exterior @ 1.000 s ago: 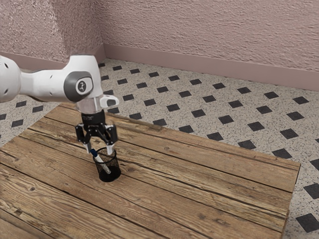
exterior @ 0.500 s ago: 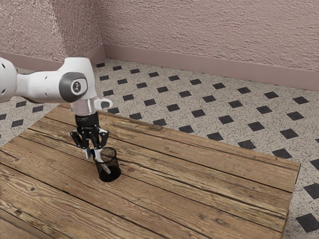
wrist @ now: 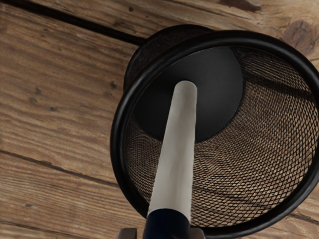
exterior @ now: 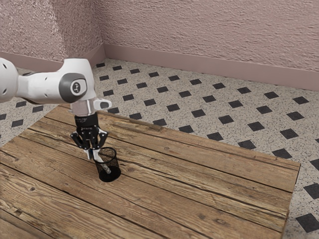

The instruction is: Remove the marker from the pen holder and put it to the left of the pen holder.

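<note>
At ten o'clock on the pen holder (exterior: pixel 109 175) in the exterior view, my gripper (exterior: pixel 93 154) pinches the leaning marker (wrist: pixel 175 164), its far end inside the mesh; grasping looks done, a clean lift-out next.

Soft, even room light; wrist view dimmer.

The table (exterior: pixel 199 194) is offering passing room across the exterior frame's center and lower right. Left of center, 1 obstacle is standing beside the pincer (exterior: pixel 93 155): the mesh pen holder (exterior: pixel 109 175), its wall blocking sideways passage, its mouth opening upward.
</note>
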`<control>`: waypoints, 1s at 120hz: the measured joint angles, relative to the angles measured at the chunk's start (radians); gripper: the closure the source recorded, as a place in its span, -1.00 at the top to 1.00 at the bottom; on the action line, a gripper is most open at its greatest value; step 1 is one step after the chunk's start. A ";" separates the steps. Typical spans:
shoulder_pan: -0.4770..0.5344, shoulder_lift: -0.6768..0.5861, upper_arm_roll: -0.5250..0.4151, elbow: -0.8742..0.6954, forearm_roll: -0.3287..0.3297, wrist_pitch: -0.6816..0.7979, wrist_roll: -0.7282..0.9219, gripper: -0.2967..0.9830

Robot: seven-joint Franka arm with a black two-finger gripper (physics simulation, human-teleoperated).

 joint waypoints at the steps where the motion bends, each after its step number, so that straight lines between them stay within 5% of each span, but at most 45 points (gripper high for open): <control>1: 0.000 0.001 0.000 0.000 0.000 0.000 0.000 -0.50; 56: -0.006 -0.019 0.000 0.009 -0.007 -0.006 -0.013 -0.59; 96: 0.001 -0.212 -0.007 0.019 -0.018 -0.069 -0.025 -0.61; 109: 0.020 -0.137 -0.004 0.119 -0.045 -0.091 -0.024 -0.59; 120: 0.149 -0.003 -0.007 0.227 -0.072 -0.103 -0.015 -0.58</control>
